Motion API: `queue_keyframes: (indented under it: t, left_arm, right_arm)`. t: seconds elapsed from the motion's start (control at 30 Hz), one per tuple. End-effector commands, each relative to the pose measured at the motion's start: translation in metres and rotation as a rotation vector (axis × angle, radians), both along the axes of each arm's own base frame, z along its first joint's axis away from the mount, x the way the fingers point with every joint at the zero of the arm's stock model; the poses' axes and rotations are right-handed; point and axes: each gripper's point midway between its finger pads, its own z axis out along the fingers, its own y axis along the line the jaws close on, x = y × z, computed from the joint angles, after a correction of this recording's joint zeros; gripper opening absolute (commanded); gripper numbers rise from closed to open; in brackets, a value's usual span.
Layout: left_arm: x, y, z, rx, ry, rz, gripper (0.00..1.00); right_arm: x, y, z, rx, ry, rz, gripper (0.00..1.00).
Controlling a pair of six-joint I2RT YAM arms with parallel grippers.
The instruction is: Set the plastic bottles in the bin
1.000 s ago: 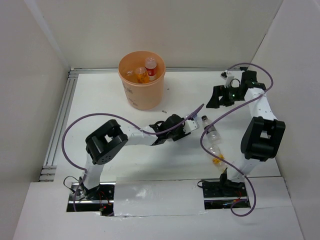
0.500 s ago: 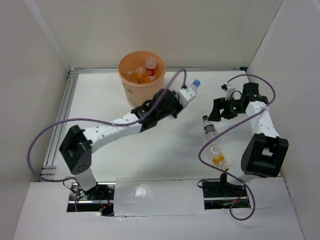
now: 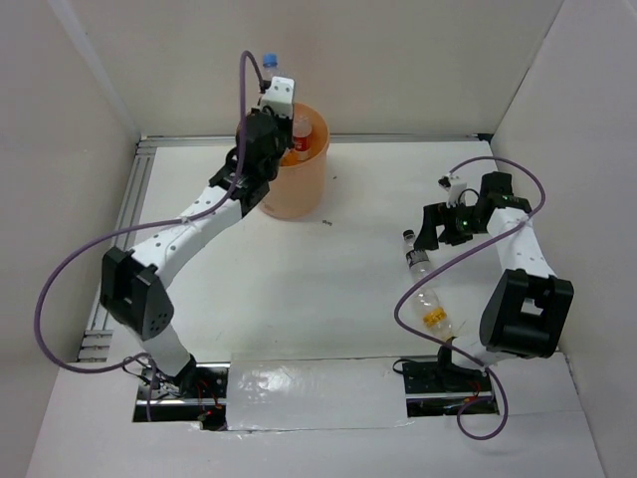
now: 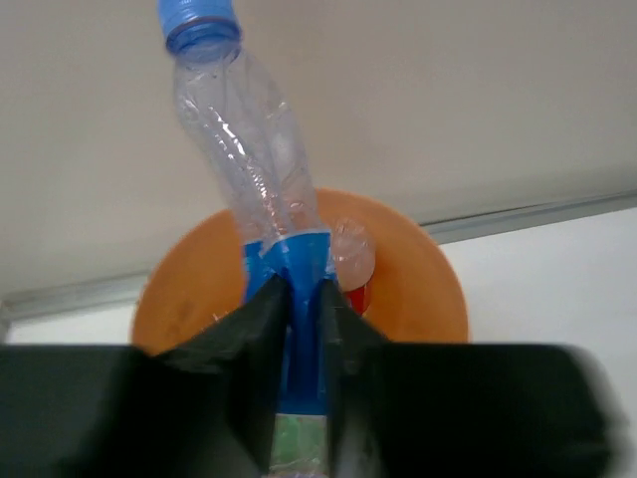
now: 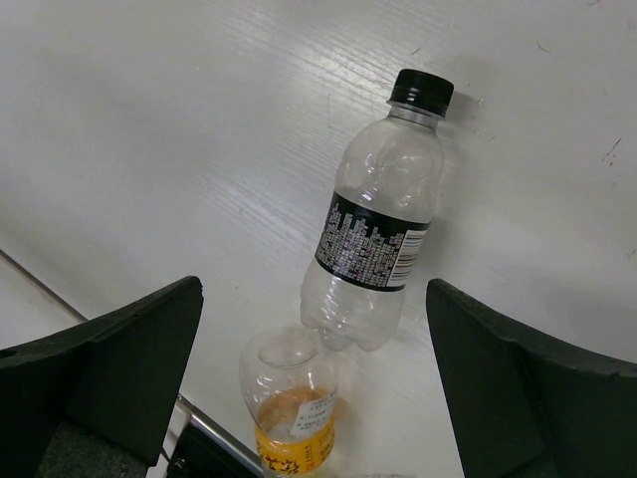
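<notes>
My left gripper is shut on a clear blue-capped, blue-labelled bottle and holds it above the orange-peach bin; its blue cap sticks up past the bin's far rim. In the left wrist view the bin lies under the bottle, with a red-white labelled bottle inside. My right gripper is open over a black-capped clear bottle lying on the table, also in the top view. A yellow-orange labelled bottle lies just below it, also in the top view.
A metal rail runs along the table's left edge. White walls close in the back and both sides. The right arm's purple cable loops beside the two lying bottles.
My left arm swung from mid-table up and left, carrying the blue-capped bottle from beside the bin to over it. My right gripper shifted slightly down toward the black-capped bottle.
</notes>
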Motion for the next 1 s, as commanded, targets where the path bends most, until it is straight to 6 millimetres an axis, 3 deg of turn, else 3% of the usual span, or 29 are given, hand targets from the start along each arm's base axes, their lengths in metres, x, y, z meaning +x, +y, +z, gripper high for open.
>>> queue_keyframes:
  t: [0.0, 0.03, 0.07, 0.1, 0.2, 0.23, 0.33, 0.37, 0.47, 0.5, 0.57, 0.6, 0.63, 0.67, 0.7, 0.77, 0.8, 0.83, 0.87, 0.9, 0.97]
  left_arm:
    - [0.029, 0.015, -0.029, 0.017, 0.032, 0.163, 0.37]
    - [0.033, 0.016, -0.034, 0.035, 0.044, 0.180, 0.56]
    - [0.033, 0.017, -0.034, 0.050, 0.043, 0.180, 0.85]
    - [0.033, 0.017, -0.029, 0.037, 0.025, 0.181, 0.95]
    - [0.026, 0.012, -0.011, 0.025, -0.005, 0.157, 1.00]
    - [0.016, 0.006, 0.007, 0.036, -0.042, 0.139, 1.00]
    - [-0.005, -0.003, 0.036, 0.053, -0.113, 0.098, 1.00]
    - [-0.026, -0.011, 0.050, 0.044, -0.137, 0.063, 1.00]
    - [-0.068, -0.044, 0.057, 0.028, -0.133, -0.081, 1.00]
    - [-0.088, -0.044, 0.056, 0.010, -0.124, -0.122, 1.00]
    - [-0.122, -0.068, 0.037, -0.050, -0.053, -0.253, 0.97]
    - [-0.134, -0.073, 0.006, -0.046, 0.015, -0.287, 0.96]
    - [-0.153, -0.071, 0.006, -0.091, 0.032, -0.334, 0.94]
    - [-0.166, -0.075, -0.010, -0.157, 0.095, -0.372, 0.89]
    - [-0.182, -0.083, -0.050, -0.151, 0.175, -0.413, 0.84]
    - [-0.209, -0.086, -0.073, -0.263, 0.266, -0.472, 0.70]
    - [-0.220, -0.090, -0.091, -0.290, 0.316, -0.485, 0.62]
    - [-0.239, -0.090, -0.140, -0.315, 0.425, -0.503, 0.39]
    - [-0.240, -0.092, -0.140, -0.359, 0.444, -0.497, 0.39]
    - [-0.253, -0.094, -0.150, -0.385, 0.484, -0.517, 0.35]
    - [-0.268, -0.096, -0.181, -0.418, 0.562, -0.528, 0.36]
  right_arm:
    - [0.007, 0.002, 0.003, -0.021, -0.040, 0.010, 1.00]
    - [0.010, 0.000, 0.000, -0.031, -0.039, 0.006, 1.00]
    - [0.010, 0.002, -0.001, -0.045, -0.036, 0.015, 1.00]
    - [0.009, 0.004, -0.005, -0.056, -0.023, 0.024, 1.00]
    - [0.006, 0.003, -0.018, -0.099, 0.015, 0.016, 1.00]
    - [0.005, -0.001, -0.022, -0.121, 0.020, 0.006, 1.00]
    - [0.004, -0.002, -0.038, -0.162, 0.066, 0.002, 1.00]
    - [0.003, -0.002, -0.048, -0.181, 0.093, -0.001, 1.00]
    - [-0.001, -0.004, -0.068, -0.225, 0.147, -0.020, 1.00]
    - [-0.001, -0.002, -0.078, -0.237, 0.161, -0.010, 1.00]
    - [-0.002, -0.002, -0.087, -0.252, 0.183, -0.015, 0.97]
    - [-0.001, -0.001, -0.094, -0.264, 0.193, -0.007, 0.95]
    - [-0.002, -0.001, -0.096, -0.263, 0.202, -0.006, 0.92]
    - [-0.001, 0.003, -0.099, -0.265, 0.201, 0.006, 0.85]
    - [0.001, 0.004, -0.102, -0.274, 0.210, 0.013, 0.79]
    - [0.005, 0.003, -0.102, -0.277, 0.211, 0.023, 0.62]
    - [0.015, 0.010, -0.091, -0.259, 0.174, 0.056, 0.43]
    - [0.019, 0.015, -0.081, -0.235, 0.171, 0.087, 0.28]
    - [0.020, 0.015, -0.081, -0.241, 0.162, 0.102, 0.28]
    - [0.039, 0.022, -0.059, -0.206, 0.092, 0.126, 0.23]
    - [0.053, 0.037, -0.028, -0.180, 0.021, 0.201, 0.11]
